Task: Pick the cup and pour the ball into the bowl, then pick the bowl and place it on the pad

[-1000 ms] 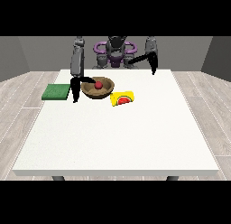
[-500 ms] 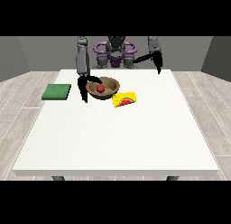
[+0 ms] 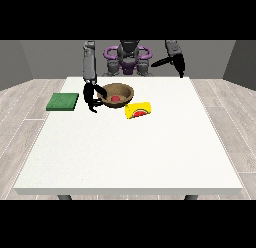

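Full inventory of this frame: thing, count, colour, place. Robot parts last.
table: 1, white, fills the middle of the view.
bowl: 1, brown, far part of the table, left of centre.
ball: 1, red, inside the bowl.
cup: 1, yellow with a red and green mark, on its side just right of the bowl.
pad: 1, green, flat at the table's left edge.
robot hand at the view's left: 1, black, at the bowl's left rim.
robot hand at the view's right: 1, black, raised above the table's far right corner.
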Robot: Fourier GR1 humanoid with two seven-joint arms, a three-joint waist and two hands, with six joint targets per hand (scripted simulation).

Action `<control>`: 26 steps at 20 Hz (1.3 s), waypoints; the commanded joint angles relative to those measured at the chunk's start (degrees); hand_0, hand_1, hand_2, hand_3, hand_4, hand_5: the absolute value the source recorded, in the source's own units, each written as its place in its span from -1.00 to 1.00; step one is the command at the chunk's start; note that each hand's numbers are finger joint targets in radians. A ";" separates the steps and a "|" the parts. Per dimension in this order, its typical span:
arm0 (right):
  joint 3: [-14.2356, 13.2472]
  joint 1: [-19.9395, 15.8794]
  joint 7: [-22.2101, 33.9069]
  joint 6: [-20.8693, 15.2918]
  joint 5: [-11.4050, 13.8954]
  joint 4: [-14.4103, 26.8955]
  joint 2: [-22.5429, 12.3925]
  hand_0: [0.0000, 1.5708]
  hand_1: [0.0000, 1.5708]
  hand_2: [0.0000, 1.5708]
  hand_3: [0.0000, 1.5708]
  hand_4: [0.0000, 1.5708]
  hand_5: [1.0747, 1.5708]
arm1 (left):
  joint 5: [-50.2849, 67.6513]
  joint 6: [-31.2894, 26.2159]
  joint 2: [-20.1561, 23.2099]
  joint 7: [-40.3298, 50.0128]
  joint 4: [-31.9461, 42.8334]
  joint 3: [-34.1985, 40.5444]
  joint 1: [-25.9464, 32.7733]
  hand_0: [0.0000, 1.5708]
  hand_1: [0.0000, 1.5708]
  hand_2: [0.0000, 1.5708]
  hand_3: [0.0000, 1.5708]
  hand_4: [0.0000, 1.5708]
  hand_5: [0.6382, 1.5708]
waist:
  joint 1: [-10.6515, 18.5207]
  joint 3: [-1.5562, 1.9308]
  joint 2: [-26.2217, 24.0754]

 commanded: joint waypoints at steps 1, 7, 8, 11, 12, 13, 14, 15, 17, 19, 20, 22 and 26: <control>2.36 -1.03 7.33 -3.28 2.11 0.97 0.40 1.00 1.00 1.00 1.00 0.30 0.94 | 2.21 -1.80 1.61 -2.01 2.60 2.38 2.04 -1.00 -1.00 -1.00 -1.00 -1.00 1.00 | -1.78 1.02 -1.55; 3.44 -4.34 19.00 -2.77 1.74 -1.04 -0.70 1.00 1.00 1.00 1.00 0.32 0.95 | 1.53 -0.25 1.91 -1.92 4.81 3.16 5.12 -1.00 -1.00 -1.00 -1.00 -1.00 1.00 | -4.79 1.04 -6.76; 3.86 -2.66 19.06 -1.48 1.76 -1.88 -1.00 1.00 1.00 1.00 1.00 0.33 0.93 | 3.96 -2.86 4.91 -1.97 5.41 5.93 5.71 -1.00 -1.00 -1.00 -1.00 -1.00 1.00 | -5.50 1.03 -8.43; 1.81 -4.72 22.03 2.84 -0.29 -3.31 -6.46 1.00 1.00 1.00 1.00 0.34 0.93 | 3.50 -1.70 5.40 -3.69 5.49 6.36 5.81 -1.00 -1.00 -1.00 -1.00 -1.00 1.00 | -6.14 1.05 -6.67; 1.67 -5.52 24.09 2.39 -0.63 -3.80 -6.46 1.00 1.00 1.00 1.00 0.36 0.93 | 1.53 0.61 3.36 -2.23 5.65 4.57 6.36 -1.00 -1.00 -1.00 -1.00 -1.00 1.00 | -6.58 1.05 -7.95; 1.87 -5.71 22.88 4.10 -0.69 -4.93 -7.07 1.00 1.00 1.00 1.00 0.35 0.95 | 2.06 2.25 3.78 -4.69 7.18 6.41 4.30 -1.00 -1.00 -1.00 -1.00 -1.00 1.00 | -8.37 1.05 -4.59; 1.14 -4.53 23.67 6.32 -0.68 -3.10 -10.81 1.00 1.00 1.00 1.00 0.35 0.97 | 0.95 2.43 0.63 -1.81 4.11 3.00 6.00 -1.00 -1.00 -1.00 -1.00 -1.00 1.00 | -6.24 1.07 -6.22; -0.39 -3.97 21.49 4.85 -1.53 -3.52 -11.00 1.00 1.00 1.00 1.00 0.35 0.98 | 1.05 2.05 0.63 -6.25 4.13 2.79 8.24 -1.00 -1.00 -1.00 -1.00 -1.00 1.00 | -5.27 1.07 -3.92; 1.28 -1.86 21.65 6.00 -1.38 -6.19 -8.46 1.00 1.00 1.00 1.00 0.35 0.95 | 2.17 2.85 3.31 -5.64 7.80 6.36 5.49 -1.00 -1.00 -1.00 -1.00 -1.00 1.00 | -9.25 1.05 -5.01; -0.86 -2.11 22.83 10.94 -2.83 -4.93 -14.67 1.00 1.00 1.00 1.00 0.35 0.95 | 1.68 3.06 1.86 -4.46 5.30 4.67 6.26 -1.00 -1.00 -1.00 -1.00 -1.00 0.99 | -7.75 1.07 -4.49; 0.16 0.27 21.13 11.57 -2.65 -6.63 -12.65 1.00 1.00 1.00 1.00 0.35 0.95 | 3.17 0.99 5.03 -8.88 8.32 7.28 7.78 -1.00 -1.00 -1.00 -1.00 -1.00 0.99 | -10.16 1.04 -4.16; 0.24 -0.89 21.48 12.99 -2.94 -8.40 -13.68 1.00 1.00 1.00 1.00 0.35 0.95 | 2.36 4.66 4.40 -12.89 10.89 8.46 6.43 -1.00 -1.00 -1.00 -1.00 -1.00 0.99 | -12.45 1.03 -1.58; -5.70 0.46 19.46 17.84 -7.91 -4.75 -18.57 1.00 1.00 1.00 1.00 0.37 0.97 | -0.43 8.31 -0.14 -12.64 7.64 4.29 6.75 -1.00 -1.00 -1.00 -1.00 -1.00 0.99 | -10.10 1.08 1.27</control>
